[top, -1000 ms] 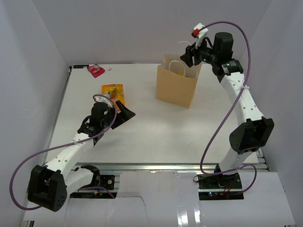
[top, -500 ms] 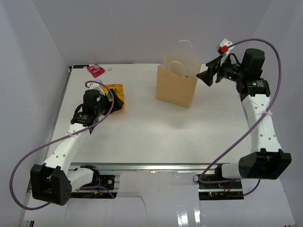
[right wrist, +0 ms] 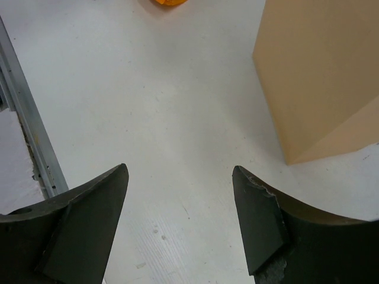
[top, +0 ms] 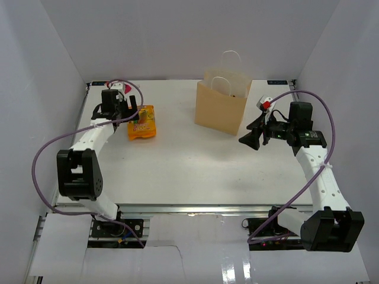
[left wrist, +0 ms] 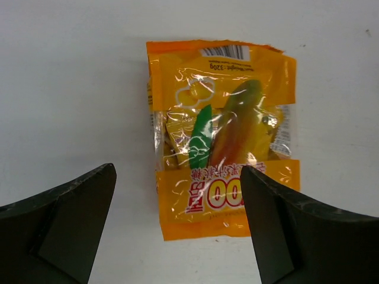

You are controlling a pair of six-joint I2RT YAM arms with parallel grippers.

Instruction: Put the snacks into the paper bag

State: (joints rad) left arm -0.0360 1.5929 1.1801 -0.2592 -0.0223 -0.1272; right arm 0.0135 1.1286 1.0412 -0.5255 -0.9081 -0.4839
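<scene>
A large orange pouch [top: 143, 123] lies flat on the table at the far left, and it fills the middle of the left wrist view [left wrist: 222, 136]. My left gripper [top: 130, 113] hovers over the pouch's left end, open and empty, its fingers [left wrist: 65, 225] standing either side of the pouch's near edge. The tan paper bag [top: 221, 107] stands upright at the back centre with white loop handles. My right gripper [top: 249, 135] is open and empty, beside the bag's right front corner. The bag's wall shows in the right wrist view [right wrist: 325, 77]. A small pink snack packet shows at the table's back left corner.
White walls close in the table on the left, back and right. A metal rail [right wrist: 29, 142] runs along the table's near edge. A sliver of the orange pouch [right wrist: 169, 2] shows at the top of the right wrist view.
My left arm has swung to the far left, and its gripper now sits over the orange pouch. My right gripper has come down from above the bag to its right side.
</scene>
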